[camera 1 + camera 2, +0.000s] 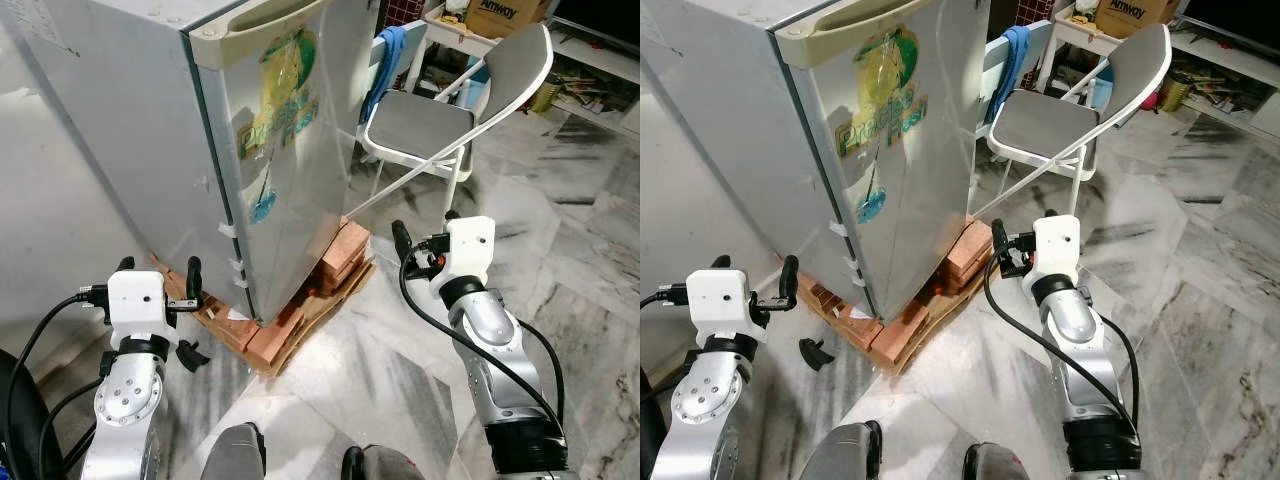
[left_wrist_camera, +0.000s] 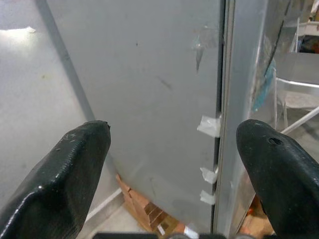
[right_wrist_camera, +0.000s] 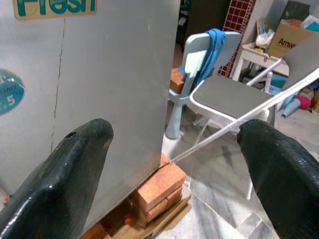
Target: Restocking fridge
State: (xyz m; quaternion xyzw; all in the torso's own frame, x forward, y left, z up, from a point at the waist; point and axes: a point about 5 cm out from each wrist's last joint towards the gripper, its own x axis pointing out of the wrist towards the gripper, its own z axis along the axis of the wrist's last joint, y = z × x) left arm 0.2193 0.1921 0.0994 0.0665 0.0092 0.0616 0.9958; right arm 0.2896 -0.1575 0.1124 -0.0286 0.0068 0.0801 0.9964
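On the marble floor: a tall silver-grey single-door fridge [image 1: 270,150] with a cream top handle and a green "Fresh" sticker stands propped on red bricks [image 1: 340,255] and flattened cardboard, its door closed.
Left claw: the left claw [image 1: 160,272] hovers near the fridge's lower corner, fingers spread and grasping nothing; in its wrist view the door seam with bits of white tape [image 2: 209,127] lies between the fingers.
Right claw: the right claw [image 1: 420,245] is raised beside the door face, also released and empty, close to the bricks.
Beside the fridge: a grey folding metal chair [image 1: 440,120] stands just past the door, with a pale blue plastic chair [image 1: 395,50] draped in blue cloth behind it.
Stock: no item to restock is held in either claw.
Risk, door: swinging the door out will likely strike the folding chair and stop short.
Risk, footing: pulling hard could rock the fridge on its loose bricks.
Risk, grip: the handle sits high at the top edge, so a reach from this low could slip off.
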